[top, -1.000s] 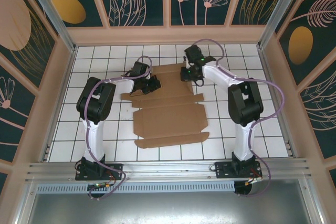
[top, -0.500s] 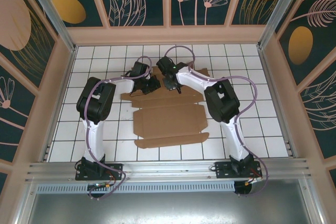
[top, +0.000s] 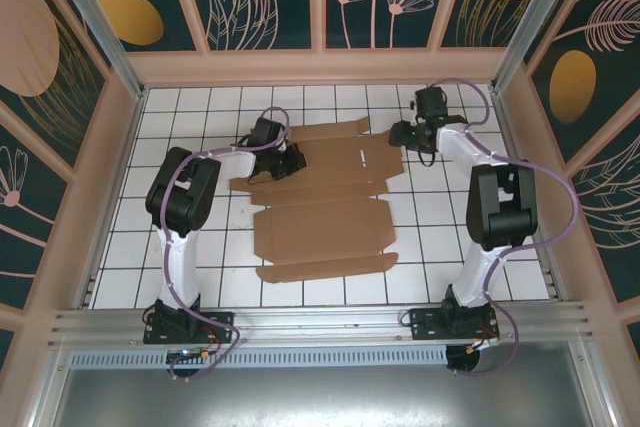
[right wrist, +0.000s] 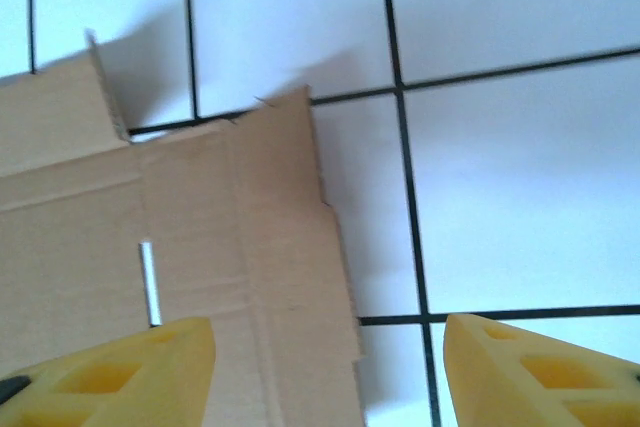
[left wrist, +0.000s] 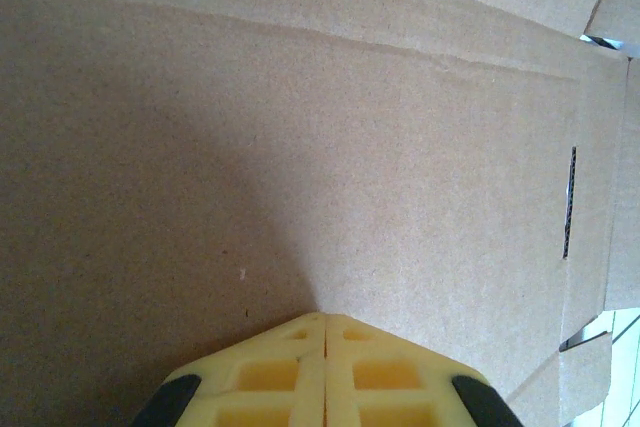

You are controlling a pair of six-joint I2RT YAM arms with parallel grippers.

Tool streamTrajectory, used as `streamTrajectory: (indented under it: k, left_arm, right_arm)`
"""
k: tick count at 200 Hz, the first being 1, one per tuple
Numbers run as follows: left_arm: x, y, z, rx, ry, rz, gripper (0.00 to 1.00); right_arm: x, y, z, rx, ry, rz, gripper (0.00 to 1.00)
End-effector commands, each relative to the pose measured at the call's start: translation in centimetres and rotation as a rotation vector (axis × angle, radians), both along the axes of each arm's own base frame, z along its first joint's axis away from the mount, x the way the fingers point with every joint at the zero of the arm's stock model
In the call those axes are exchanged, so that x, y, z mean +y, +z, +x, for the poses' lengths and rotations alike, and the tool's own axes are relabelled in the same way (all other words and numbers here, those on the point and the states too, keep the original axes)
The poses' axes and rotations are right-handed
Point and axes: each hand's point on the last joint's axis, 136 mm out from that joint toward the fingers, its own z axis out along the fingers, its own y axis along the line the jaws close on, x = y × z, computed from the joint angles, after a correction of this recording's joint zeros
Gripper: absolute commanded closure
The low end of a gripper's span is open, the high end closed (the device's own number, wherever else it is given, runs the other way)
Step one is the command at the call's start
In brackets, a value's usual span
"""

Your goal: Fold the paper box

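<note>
The box (top: 320, 217) lies flat and unfolded on the desk (top: 124, 209). The step looks like raising its far right flap. The right tool (right wrist: 328, 335) should drop so one finger slips under the box's far right corner and the other lands on top, then close before lifting along the crease. The left tool (left wrist: 325, 319), closed tight on nothing, rests on the box's far left panel, a useful anchor. The right arm (top: 495, 207) stretches beyond the box's right edge, its tool spread wide and empty over that corner. The left arm (top: 185, 192) bends in over the box.
</note>
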Motion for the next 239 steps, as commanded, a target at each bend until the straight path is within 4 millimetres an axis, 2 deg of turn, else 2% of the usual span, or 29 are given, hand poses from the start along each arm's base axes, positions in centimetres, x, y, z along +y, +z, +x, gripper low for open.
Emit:
streamTrajectory:
  k: [1, 17, 36, 64, 85, 108, 124, 156, 198, 229, 233, 239]
  left_arm:
    - [1.5, -2.2, -1.4, 0.064, 0.016, 0.066, 0.93]
    - [1.5, -2.2, -1.4, 0.063, 0.014, 0.065, 0.93]
    - [1.5, -2.2, -1.4, 0.062, 0.012, 0.062, 0.93]
    - [1.4, -2.2, -1.4, 0.062, 0.01, 0.059, 0.94]
    - [1.4, -2.3, -1.4, 0.065, 0.009, 0.057, 0.95]
    - [1.3, -2.2, -1.3, 0.063, 0.008, 0.054, 0.95]
    - [1.3, -2.1, -1.3, 0.061, 0.01, 0.053, 0.95]
    - [1.3, -1.9, -1.1, 0.058, 0.015, 0.049, 0.96]
    - [1.4, -1.7, -1.1, 0.057, 0.02, 0.051, 0.96]
    - [1.4, -1.8, -1.1, 0.06, 0.023, 0.051, 0.96]
    - [1.4, -1.7, -1.1, 0.06, 0.023, 0.05, 0.96]
    - [1.4, -1.7, -1.0, 0.058, 0.024, 0.051, 0.96]
  right_arm:
    - [1.7, -1.9, -0.6, 0.046, 0.075, 0.157, 0.37]
    - [2.0, -2.8, -1.0, 0.069, 0.102, 0.255, 0.38]
    - [3.3, -3.8, -1.8, 0.111, 0.146, 0.369, 0.38]
    - [4.8, -5.7, -2.6, 0.169, 0.172, 0.454, 0.4]
    - [6.1, -5.6, -3.0, 0.157, 0.19, 0.522, 0.49]
    - [6.9, -4.9, -2.9, 0.135, 0.199, 0.526, 0.69]
    - [6.4, -4.0, -2.5, 0.104, 0.18, 0.449, 0.82]
    - [6.6, -0.8, -1.4, 0.018, 0.176, 0.203, 0.92]
    - [10.0, 1.1, -1.4, -0.041, 0.208, -0.135, 0.92]
    - [13.5, 0.1, -2.0, -0.024, 0.26, -0.273, 0.88]
    - [13.4, -0.2, -1.9, -0.019, 0.256, -0.297, 0.88]
    - [14.6, -0.5, -2.2, -0.023, 0.278, -0.331, 0.87]
